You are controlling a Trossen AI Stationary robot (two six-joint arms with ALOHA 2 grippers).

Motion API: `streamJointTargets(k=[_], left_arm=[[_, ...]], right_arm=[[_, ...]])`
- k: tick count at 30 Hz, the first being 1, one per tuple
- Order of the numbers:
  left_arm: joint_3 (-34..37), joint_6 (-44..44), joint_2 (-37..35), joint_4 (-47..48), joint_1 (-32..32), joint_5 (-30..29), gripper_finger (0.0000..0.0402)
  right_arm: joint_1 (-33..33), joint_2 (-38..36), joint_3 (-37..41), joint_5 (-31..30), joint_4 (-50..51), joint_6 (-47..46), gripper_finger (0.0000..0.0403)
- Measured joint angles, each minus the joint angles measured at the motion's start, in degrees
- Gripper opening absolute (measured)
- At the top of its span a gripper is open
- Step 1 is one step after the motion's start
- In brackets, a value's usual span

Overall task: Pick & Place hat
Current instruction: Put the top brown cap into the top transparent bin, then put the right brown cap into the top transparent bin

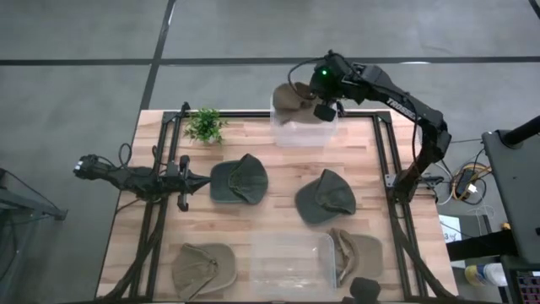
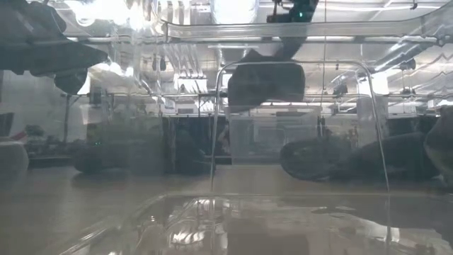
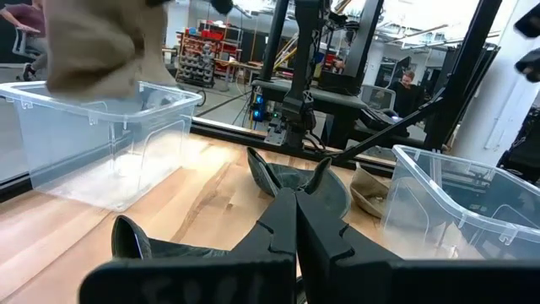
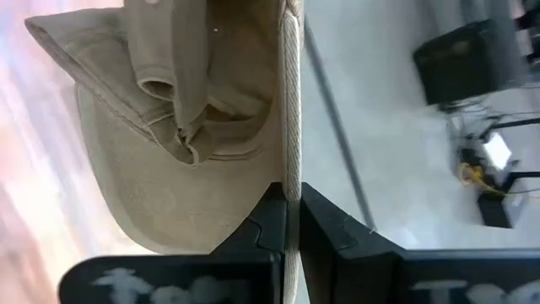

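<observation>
A tan hat (image 1: 292, 98) hangs from my right gripper (image 1: 319, 100), which is shut on it above the clear bin (image 1: 304, 128) at the table's far edge. The low view shows the hat (image 2: 265, 82) dark and clear of the bin. In the left wrist view the hat (image 3: 97, 42) hangs over that bin (image 3: 110, 139). My left gripper (image 1: 199, 179) waits shut and level at the table's left, next to a dark green hat (image 1: 239, 180) that lies flat on the wood. My right gripper pinches the hat's brim edge (image 4: 291, 135) between its two fingers, the brim running edge-on between them. The fingers slant down from the table's right side. The hat hangs below and beside the fingers, crown sagging, lifted clear above the bin.
A second dark green hat (image 1: 325, 197) lies right of centre. Two tan hats (image 1: 202, 268) (image 1: 356, 253) lie near the front edge, either side of another clear bin (image 1: 291, 262). A small green plant (image 1: 205, 125) stands at the far left. Black rails run along both table sides.
</observation>
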State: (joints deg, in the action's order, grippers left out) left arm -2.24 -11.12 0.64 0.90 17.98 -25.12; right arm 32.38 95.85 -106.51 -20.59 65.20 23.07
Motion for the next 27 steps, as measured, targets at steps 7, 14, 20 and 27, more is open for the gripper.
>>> streamJointTargets(k=[7,14,20,27], left_arm=[[0.0,0.0,0.0,0.0,0.0,0.0,0.0],[0.0,0.0,0.0,0.0,0.0,0.0,0.0],[0.0,0.0,0.0,0.0,0.0,0.0,0.0],[0.0,0.0,0.0,0.0,0.0,0.0,0.0]], right_arm=[[1.3,0.0,8.9,5.9,-4.4,2.1,0.0011],[1.3,0.0,15.1,7.1,-10.2,-0.2,0.005],[1.4,0.0,16.4,7.3,-11.6,-0.4,0.0145],[1.4,0.0,15.8,5.6,-13.4,-0.2,0.0236]])
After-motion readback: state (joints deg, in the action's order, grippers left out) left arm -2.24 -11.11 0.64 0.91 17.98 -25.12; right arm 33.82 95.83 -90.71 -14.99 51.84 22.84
